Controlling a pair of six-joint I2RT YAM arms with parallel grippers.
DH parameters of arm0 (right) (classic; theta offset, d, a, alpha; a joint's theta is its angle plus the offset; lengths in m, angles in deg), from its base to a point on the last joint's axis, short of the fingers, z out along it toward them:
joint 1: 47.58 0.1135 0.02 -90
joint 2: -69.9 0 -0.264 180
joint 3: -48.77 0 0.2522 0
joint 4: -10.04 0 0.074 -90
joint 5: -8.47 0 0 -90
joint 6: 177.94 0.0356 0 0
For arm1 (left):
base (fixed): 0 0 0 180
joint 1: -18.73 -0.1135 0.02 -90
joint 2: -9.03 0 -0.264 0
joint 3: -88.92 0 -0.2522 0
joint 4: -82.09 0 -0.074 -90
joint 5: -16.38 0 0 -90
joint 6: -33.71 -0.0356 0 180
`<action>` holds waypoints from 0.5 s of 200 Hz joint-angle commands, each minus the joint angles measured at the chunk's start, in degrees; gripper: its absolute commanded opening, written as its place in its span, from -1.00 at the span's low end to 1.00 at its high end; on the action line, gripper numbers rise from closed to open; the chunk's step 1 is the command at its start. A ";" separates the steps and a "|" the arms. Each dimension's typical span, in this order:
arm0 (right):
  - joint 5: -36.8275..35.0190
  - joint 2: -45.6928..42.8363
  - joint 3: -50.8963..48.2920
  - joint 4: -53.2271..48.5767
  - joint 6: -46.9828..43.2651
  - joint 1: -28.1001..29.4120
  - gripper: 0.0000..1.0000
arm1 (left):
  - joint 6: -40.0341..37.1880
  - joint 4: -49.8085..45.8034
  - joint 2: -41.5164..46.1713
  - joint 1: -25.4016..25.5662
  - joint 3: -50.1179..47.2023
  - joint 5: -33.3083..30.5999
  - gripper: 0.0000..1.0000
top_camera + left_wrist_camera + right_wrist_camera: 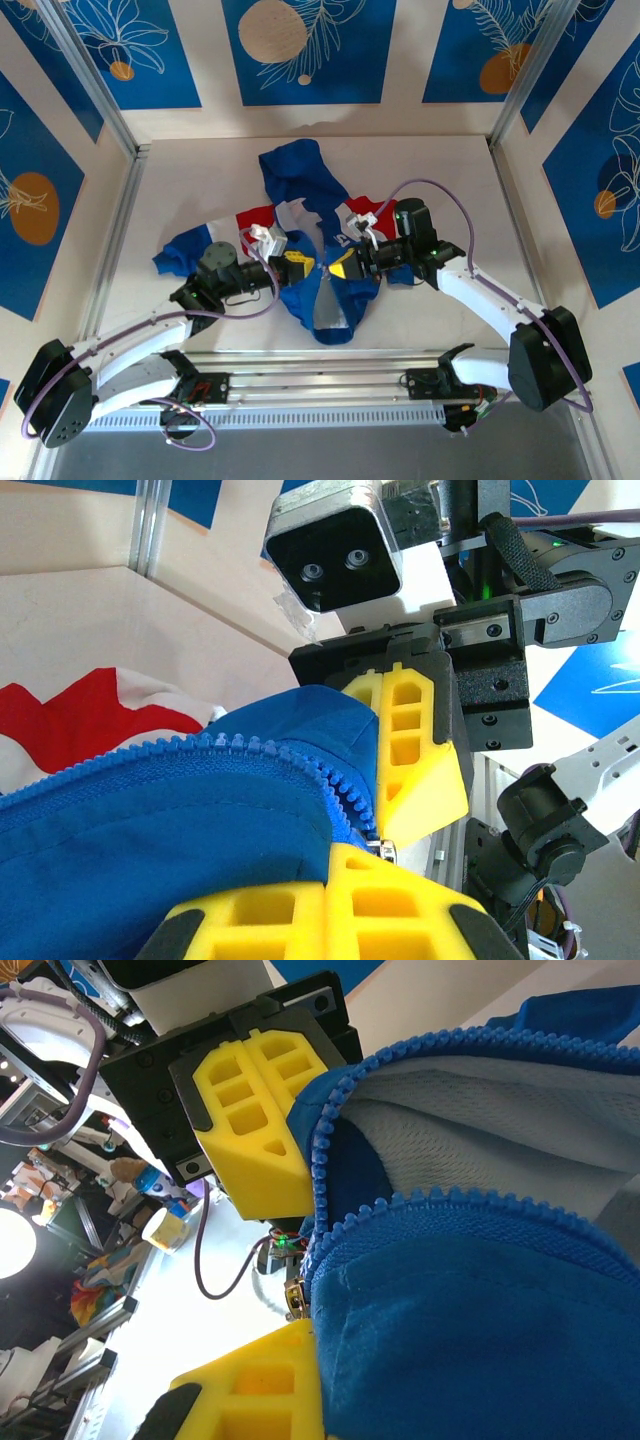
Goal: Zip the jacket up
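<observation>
Jacket (325, 300) — blue cloth, grey knit lining (480, 1110), toothed zipper (250, 748); left gripper (303, 262) and right gripper (337, 268) each clamped on it.

The jacket (330, 300) is matt blue woven cloth with visible stitching. Its zipper teeth (270, 748) look like moulded plastic, and its grey lining (480, 1110) is a soft, nubbly knit. The yellow fingers (410, 740) are matt plastic. The rail (330, 385) is ribbed bare metal.
</observation>
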 commanded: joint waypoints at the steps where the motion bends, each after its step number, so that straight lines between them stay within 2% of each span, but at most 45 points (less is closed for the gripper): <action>1: 1.33 0.25 1.69 1.44 1.93 0.37 -1.00 | -1.35 1.58 -0.11 -0.08 1.93 -0.19 -1.00; 100: 1.19 2.26 1.97 1.68 4.78 1.40 -1.00 | -4.49 -2.55 1.11 1.19 1.58 -3.73 -1.00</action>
